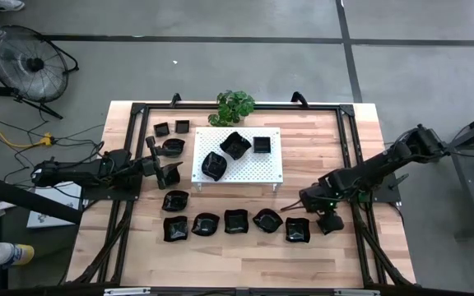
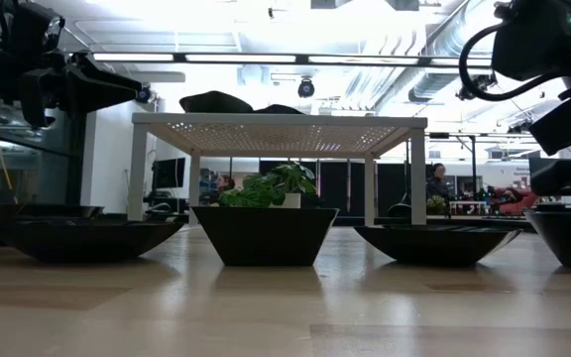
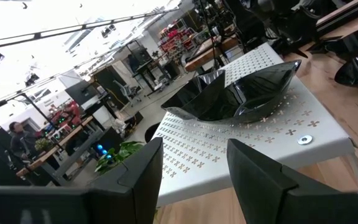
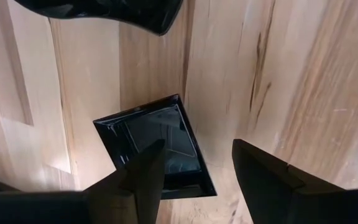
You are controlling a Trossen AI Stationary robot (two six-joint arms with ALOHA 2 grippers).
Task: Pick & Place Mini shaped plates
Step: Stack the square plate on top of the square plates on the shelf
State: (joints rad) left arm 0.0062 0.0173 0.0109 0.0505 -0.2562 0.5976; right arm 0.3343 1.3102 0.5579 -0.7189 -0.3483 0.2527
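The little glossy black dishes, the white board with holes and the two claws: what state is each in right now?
Glossy black dishes on the board: three, resting on top.
Glossy black dishes on the wooden table: a row in front, a few at the back left, upright.
White perforated board: standing on short legs.
Left gripper: open, empty, beside the board.
Right gripper: open, empty, above a small square black dish.

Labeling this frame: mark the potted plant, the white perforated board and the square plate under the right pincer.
potted plant (image 1: 235, 106), high view, leaf cluster.
white perforated board (image 1: 263, 167), high view, bare surface.
square plate (image 4: 157, 138), right wrist view, glossy inner floor.
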